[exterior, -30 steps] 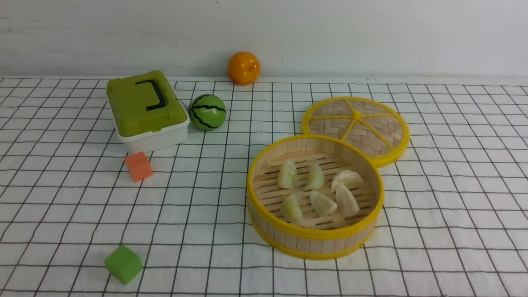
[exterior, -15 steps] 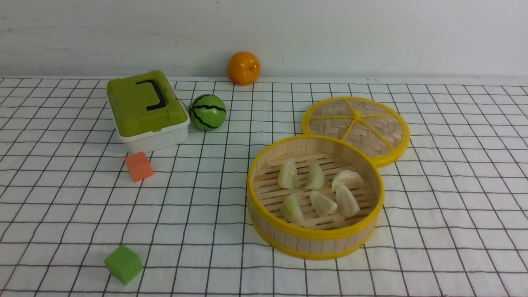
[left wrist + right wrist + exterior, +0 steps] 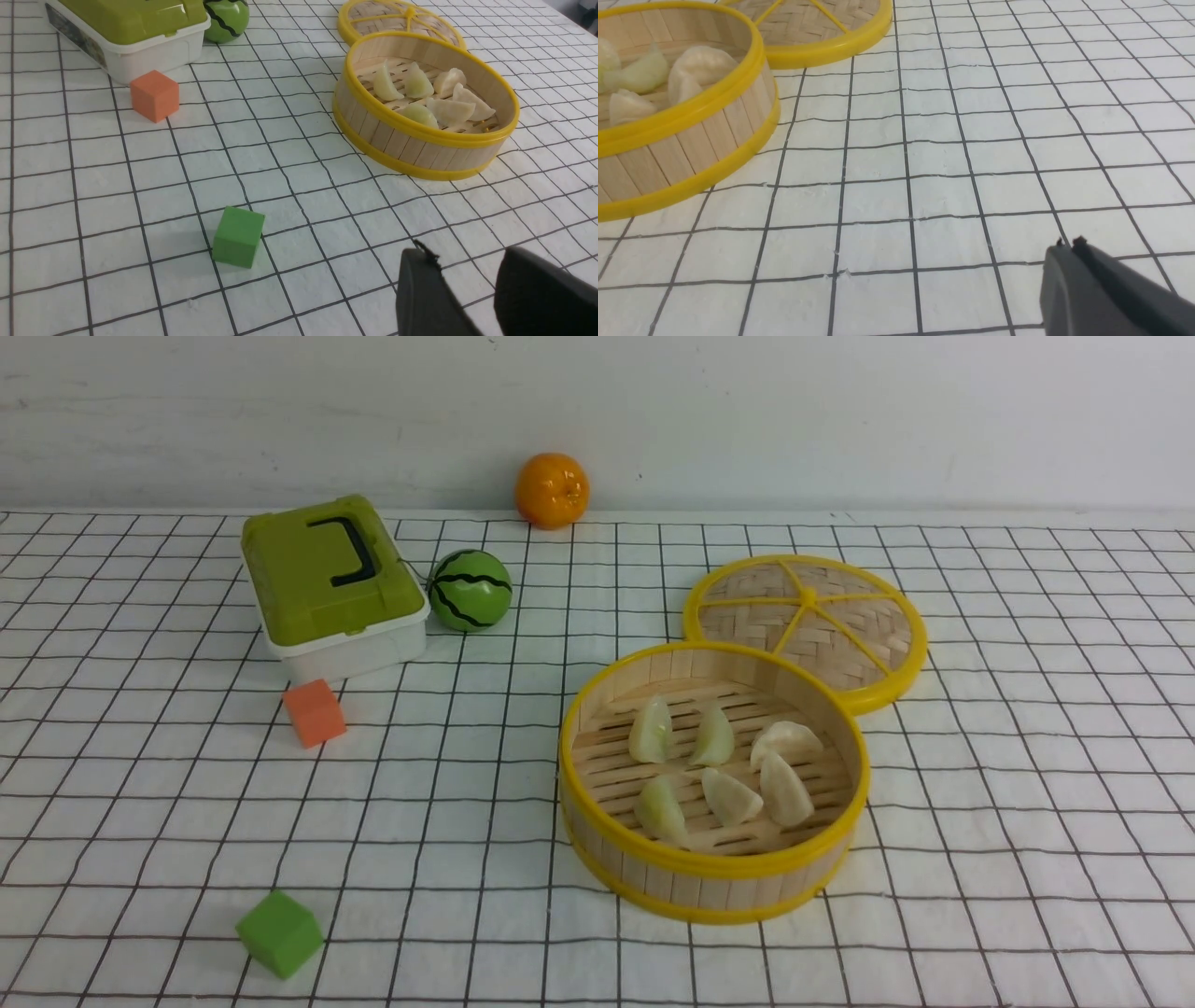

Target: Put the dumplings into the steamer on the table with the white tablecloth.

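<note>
My left pincer (image 3: 460, 275) shows only as two dark fingertips at the edge of my left wrist view, cut off by the frame; a clear gap stands between them, so it is spread, with nothing in it. My right pincer (image 3: 1069, 245) is also cut off, a dark wedge whose tips are pressed together on nothing. Neither pincer nor arm shows in the front view.

Near the left pincer lies one green cube (image 3: 279, 933). Farther out sit one orange cube (image 3: 314, 712), and just beyond it one box (image 3: 331, 583) with a green lid and a white base; its top is cut off in the left wrist view. One melon ball (image 3: 470, 590) rests just beside the box, and one orange (image 3: 552, 490) at the far edge by the wall.

The steamer (image 3: 714, 873) stands right of centre on the cloth. All six dumplings (image 3: 715, 775) lie inside it on the slats, three in a far row and three in a near row; the two at the right end touch. From my right wrist I see only part of the steamer and few of the dumplings, blurred. One lid (image 3: 808, 627) lies flat behind the steamer, touching its rim.

The table (image 3: 1027, 803) carries a white gridded cloth (image 3: 448, 803), slightly wrinkled. A plain pale wall (image 3: 840, 420) closes the scene behind.
</note>
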Robot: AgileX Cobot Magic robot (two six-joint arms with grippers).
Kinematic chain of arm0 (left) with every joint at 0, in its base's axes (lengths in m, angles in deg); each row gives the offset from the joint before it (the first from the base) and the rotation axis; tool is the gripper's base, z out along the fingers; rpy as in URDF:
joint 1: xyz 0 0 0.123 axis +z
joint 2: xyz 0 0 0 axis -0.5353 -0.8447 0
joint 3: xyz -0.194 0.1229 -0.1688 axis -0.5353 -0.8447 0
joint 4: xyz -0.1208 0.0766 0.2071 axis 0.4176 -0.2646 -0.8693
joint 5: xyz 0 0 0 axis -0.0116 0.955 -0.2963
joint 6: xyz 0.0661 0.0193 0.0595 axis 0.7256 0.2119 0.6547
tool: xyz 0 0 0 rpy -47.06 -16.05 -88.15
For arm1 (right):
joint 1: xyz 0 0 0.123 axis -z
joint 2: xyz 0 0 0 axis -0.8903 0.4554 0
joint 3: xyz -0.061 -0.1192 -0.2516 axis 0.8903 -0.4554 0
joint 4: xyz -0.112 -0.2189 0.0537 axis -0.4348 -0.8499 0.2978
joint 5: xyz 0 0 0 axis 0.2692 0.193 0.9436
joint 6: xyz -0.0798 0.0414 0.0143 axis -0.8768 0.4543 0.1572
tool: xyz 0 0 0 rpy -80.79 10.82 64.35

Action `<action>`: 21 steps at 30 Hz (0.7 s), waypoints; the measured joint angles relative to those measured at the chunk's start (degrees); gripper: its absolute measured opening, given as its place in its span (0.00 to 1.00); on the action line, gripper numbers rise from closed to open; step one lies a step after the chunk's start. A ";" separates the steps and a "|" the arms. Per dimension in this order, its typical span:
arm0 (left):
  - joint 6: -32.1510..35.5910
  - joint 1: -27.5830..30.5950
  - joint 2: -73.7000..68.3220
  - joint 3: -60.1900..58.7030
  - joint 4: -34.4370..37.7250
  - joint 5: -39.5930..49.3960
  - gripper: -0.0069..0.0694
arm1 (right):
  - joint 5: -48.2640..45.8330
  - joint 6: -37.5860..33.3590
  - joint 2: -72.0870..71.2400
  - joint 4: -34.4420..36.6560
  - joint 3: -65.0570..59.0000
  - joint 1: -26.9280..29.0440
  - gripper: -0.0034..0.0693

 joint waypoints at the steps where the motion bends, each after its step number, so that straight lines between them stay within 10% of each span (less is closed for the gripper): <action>1: 0.00 0.00 0.00 0.00 0.00 0.00 0.39 | 0.00 0.00 0.00 0.00 0.00 0.00 0.03; 21: 0.00 0.06 0.12 -2.30 -0.43 -1.11 0.40 | -0.05 0.00 0.00 0.00 0.00 0.00 0.05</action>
